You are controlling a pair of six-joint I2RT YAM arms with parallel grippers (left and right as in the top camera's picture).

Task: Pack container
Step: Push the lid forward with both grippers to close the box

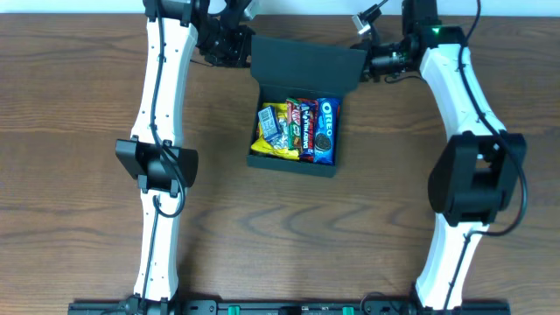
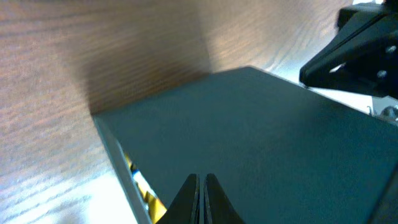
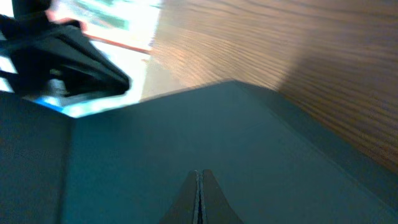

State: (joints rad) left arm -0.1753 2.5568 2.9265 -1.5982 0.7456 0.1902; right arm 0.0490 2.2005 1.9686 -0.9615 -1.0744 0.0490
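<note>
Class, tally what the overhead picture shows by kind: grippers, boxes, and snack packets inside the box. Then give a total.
Grippers: 2 (left gripper, right gripper)
Container: 1
Snack packets showing: 6 (yellow packet, blue-and-white packet, green packet, red packet, blue bar, blue Oreo packet)
Total: 9; overlapping packets may hide more.

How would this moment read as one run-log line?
task: pack container | container: snacks inside | lid: open, at far side | left gripper: shut, over lid | right gripper: shut, over lid
</note>
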